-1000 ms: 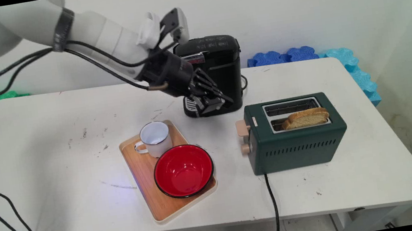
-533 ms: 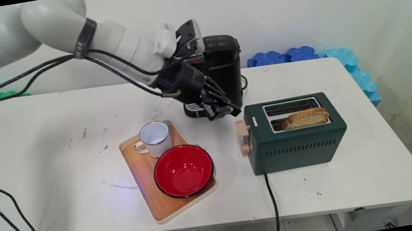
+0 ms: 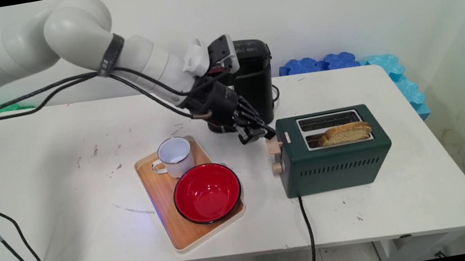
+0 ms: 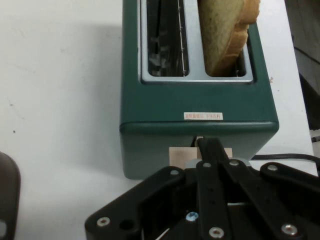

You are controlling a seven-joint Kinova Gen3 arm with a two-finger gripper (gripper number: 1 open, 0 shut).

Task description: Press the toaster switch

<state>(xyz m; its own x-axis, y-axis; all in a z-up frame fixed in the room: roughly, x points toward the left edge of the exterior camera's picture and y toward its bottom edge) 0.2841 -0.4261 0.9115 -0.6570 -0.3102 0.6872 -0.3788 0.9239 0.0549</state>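
My black gripper [image 3: 265, 133] hangs just left of the dark green toaster [image 3: 337, 161], right above its beige lever [image 3: 273, 144]. In the hand view the gripper [image 4: 204, 143] is shut, its two fingers pressed together with nothing between them, and their tips sit over the lever [image 4: 179, 155] at the toaster's [image 4: 200, 100] end face. A slice of toast [image 3: 345, 133] stands tilted in the near slot; the far slot is empty. The toast [image 4: 225, 35] shows at the top of the hand view. A beige knob [image 3: 277, 168] sits below the lever.
A black coffee machine [image 3: 254, 77] stands behind the arm. A wooden tray [image 3: 165, 203] left of the toaster carries a white mug [image 3: 175, 157] and a red bowl [image 3: 207, 193]. The toaster's black cord [image 3: 308, 229] runs off the front edge. Foam mats [image 3: 341, 60] lie at the back right.
The gripper has moved right and down, away from the coffee machine's front, and now sits at the toaster's lever. Everything on the table stays where it was.
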